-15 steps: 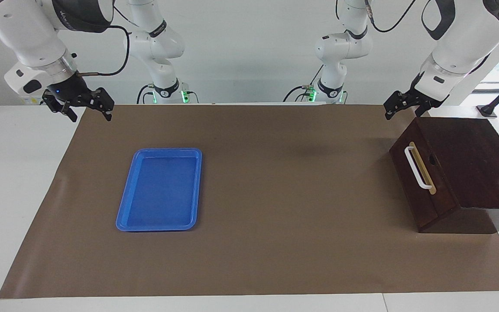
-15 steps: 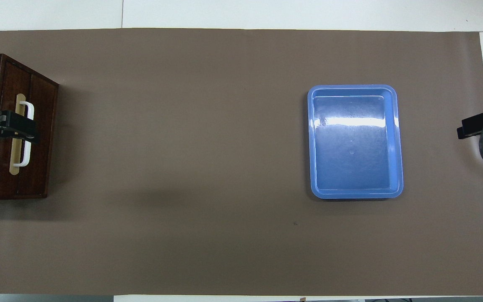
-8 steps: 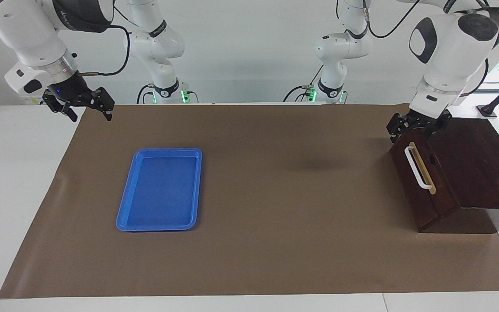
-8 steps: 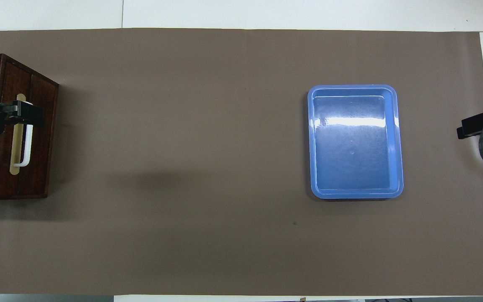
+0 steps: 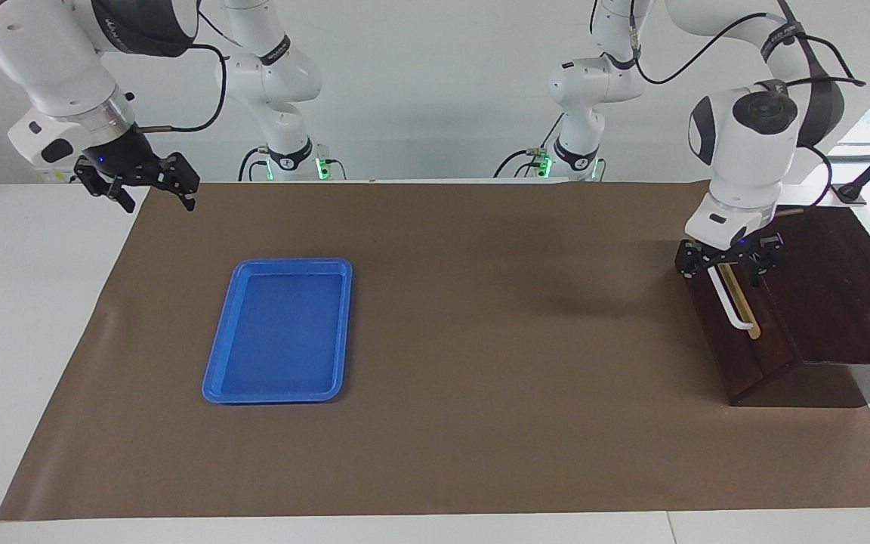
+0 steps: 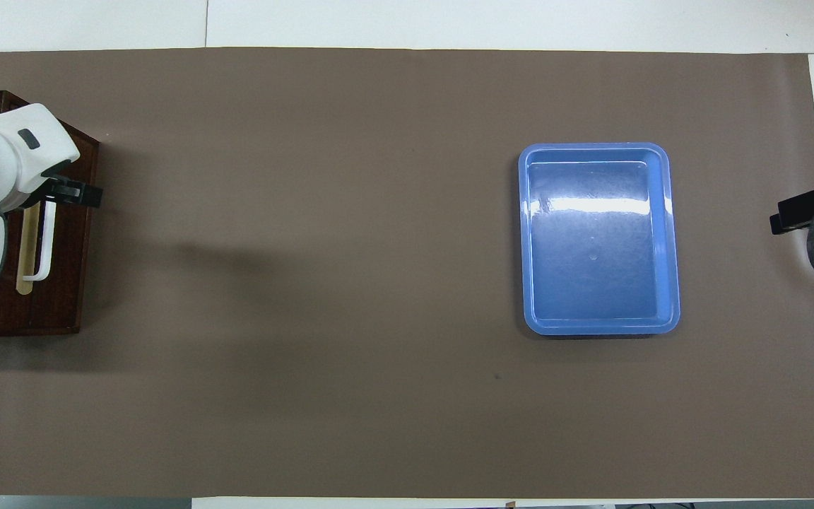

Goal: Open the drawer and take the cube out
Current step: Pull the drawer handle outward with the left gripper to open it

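The drawer (image 5: 746,355) is the dark front of a brown wooden box (image 5: 843,295) at the left arm's end of the table, and it stands closed. Its white bar handle (image 5: 734,308) runs along a tan strip. My left gripper (image 5: 729,266) is open and still above the end of the handle nearer to the robots, its fingers not yet around the bar. From overhead the left gripper (image 6: 54,199) and its wrist cover that end of the handle (image 6: 42,247). The cube is hidden. My right gripper (image 5: 149,186) hangs open, holding nothing, over the table's edge at the right arm's end.
An empty blue tray (image 5: 276,332) lies on the brown mat (image 5: 480,340) toward the right arm's end, also seen from overhead as the tray (image 6: 598,240). Bare white table borders the mat. A black clamp stands beside the box at the table's corner.
The left arm has swung down from above the box's corner, and its open gripper is still moving above the handle. The drawer, the tray and the right arm have not moved.
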Available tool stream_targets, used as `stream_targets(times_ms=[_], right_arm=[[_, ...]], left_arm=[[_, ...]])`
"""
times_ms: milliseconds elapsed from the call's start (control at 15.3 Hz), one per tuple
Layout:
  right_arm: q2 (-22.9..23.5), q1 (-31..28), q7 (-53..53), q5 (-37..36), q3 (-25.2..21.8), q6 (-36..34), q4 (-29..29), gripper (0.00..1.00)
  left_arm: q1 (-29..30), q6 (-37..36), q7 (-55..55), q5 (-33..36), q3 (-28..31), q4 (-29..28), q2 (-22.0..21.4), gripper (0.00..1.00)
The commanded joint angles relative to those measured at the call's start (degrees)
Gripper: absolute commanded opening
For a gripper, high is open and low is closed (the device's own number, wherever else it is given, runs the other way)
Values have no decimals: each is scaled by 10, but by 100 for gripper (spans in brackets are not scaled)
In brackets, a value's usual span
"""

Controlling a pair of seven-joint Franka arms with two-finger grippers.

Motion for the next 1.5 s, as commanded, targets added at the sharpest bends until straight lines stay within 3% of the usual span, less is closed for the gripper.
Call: stream_targets(times_ms=[0,262,915,1177,1438], right_arm=[[-12,4,6,-1,0,6,-14,100],[-12,3,4,-1,0,6,-14,100],[-12,2,4,-1,0,6,-15,100],[-12,2,5,-1,0,6,-14,100],[-12,2,6,-1,0,6,-14,100]], left_arm=[[-3,39,6,35,7,-1,30,100],[7,67,6,69,7,-9,40,100],[9,72,3,69,7,-74,39,100],[7,88,-2,68,5,-75,46,100],[-68,94,-130,59,2,-66,55,100]])
